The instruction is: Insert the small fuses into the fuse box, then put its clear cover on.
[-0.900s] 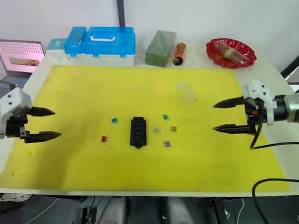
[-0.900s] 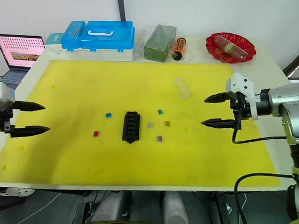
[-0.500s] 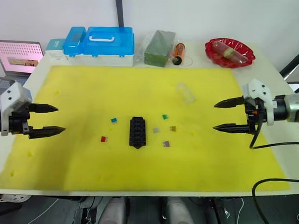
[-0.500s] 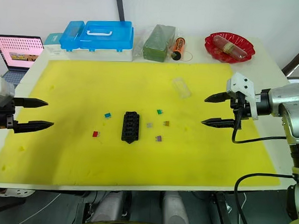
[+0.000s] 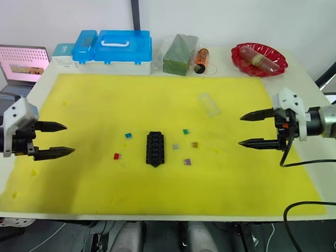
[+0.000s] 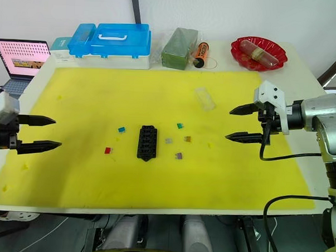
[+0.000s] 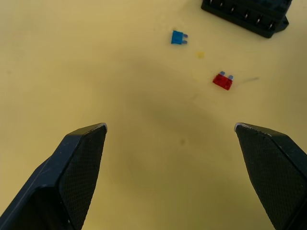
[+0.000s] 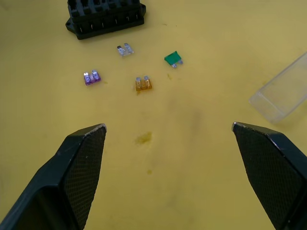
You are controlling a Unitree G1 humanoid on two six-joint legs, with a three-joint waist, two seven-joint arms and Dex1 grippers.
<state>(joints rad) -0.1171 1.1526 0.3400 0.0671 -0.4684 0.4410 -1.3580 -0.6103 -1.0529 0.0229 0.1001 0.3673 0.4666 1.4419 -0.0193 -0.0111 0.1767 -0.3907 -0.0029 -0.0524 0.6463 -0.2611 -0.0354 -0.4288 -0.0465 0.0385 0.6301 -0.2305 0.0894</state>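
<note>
The black fuse box [image 5: 155, 148] lies in the middle of the yellow mat [image 5: 102, 101]. Small fuses lie loose around it: teal [image 5: 128, 135] and red [image 5: 116, 156] on its left, green [image 5: 185, 131], grey [image 5: 175, 146], orange [image 5: 194, 144] and purple [image 5: 186, 161] on its right. The clear cover [image 5: 209, 104] lies on the mat further back and right. My left gripper [image 5: 63, 139] hovers open at the mat's left edge, pointing at the red and teal fuses. Over the mat's right side my right gripper [image 5: 242, 130] is open and holds nothing.
Along the table's back edge stand a blue lidded case [image 5: 113, 47], a green block in a clear bag [image 5: 179, 54], an orange cylinder [image 5: 201, 59] and a red bowl [image 5: 259, 59]. A laptop [image 5: 20, 64] sits off the table's left side.
My left gripper first moved inward and slightly back, then came a little forward again, still open. The right gripper has held its place.
</note>
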